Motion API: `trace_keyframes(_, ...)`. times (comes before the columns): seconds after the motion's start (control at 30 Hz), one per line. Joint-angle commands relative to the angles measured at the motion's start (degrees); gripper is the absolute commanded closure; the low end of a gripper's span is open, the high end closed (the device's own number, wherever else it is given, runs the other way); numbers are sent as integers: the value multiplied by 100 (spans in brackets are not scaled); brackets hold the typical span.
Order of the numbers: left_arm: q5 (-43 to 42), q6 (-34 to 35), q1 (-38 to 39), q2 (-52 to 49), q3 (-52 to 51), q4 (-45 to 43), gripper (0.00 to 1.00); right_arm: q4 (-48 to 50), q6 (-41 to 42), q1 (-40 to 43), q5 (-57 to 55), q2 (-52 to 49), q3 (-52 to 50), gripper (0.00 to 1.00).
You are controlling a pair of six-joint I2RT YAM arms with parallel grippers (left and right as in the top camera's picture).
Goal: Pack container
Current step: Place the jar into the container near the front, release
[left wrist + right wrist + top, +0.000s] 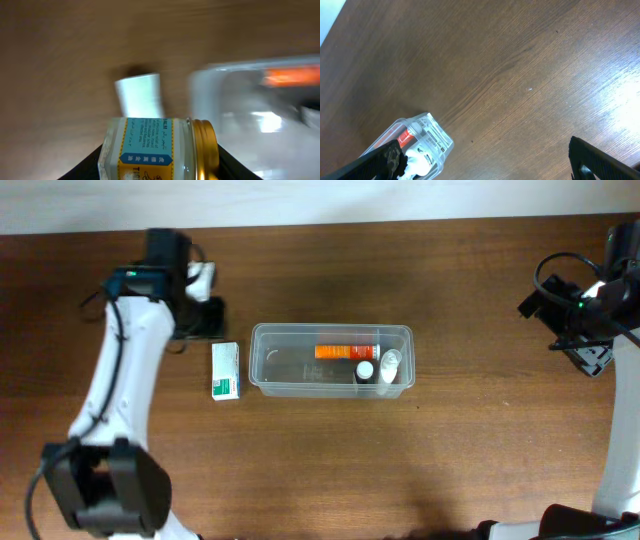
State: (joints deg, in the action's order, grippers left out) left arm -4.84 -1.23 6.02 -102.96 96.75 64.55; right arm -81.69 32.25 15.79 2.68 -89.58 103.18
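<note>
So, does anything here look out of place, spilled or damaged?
Nothing looks spilled or damaged. The container stands level with an orange tube and small white bottles inside. The white-and-green carton lies outside it on the table, and the left end effector holds a gold-lidded jar.

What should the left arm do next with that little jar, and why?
Probably carry the jar sideways until it is over the container. The left tool looks shut on it, but it is off to the container's side, not above it.
</note>
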Motion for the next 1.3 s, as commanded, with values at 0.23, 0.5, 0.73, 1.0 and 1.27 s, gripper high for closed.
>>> trace_keyframes(0.23, -273, -1001, 2057, -125, 44, -249, 66, 2, -52, 37, 9, -15, 17, 2)
trace_keyframes(0.5, -267, 1091, 2389, -933, 42, -586, 67, 2, -52, 37, 9, -15, 17, 2)
trace_keyframes(0.73, -225, 2568, 2420, -1539, 42, -743, 70, 2, -52, 35, 9, -15, 17, 1)
trace_keyframes(1.0, 46, 3014, 2743, -2087, 42, -890, 69, 2, -52, 37, 9, -15, 17, 1)
trace_keyframes(1.27, 199, 3108, 2981, -2273, 42, -1060, 68, 2, -52, 37, 9, -15, 17, 1)
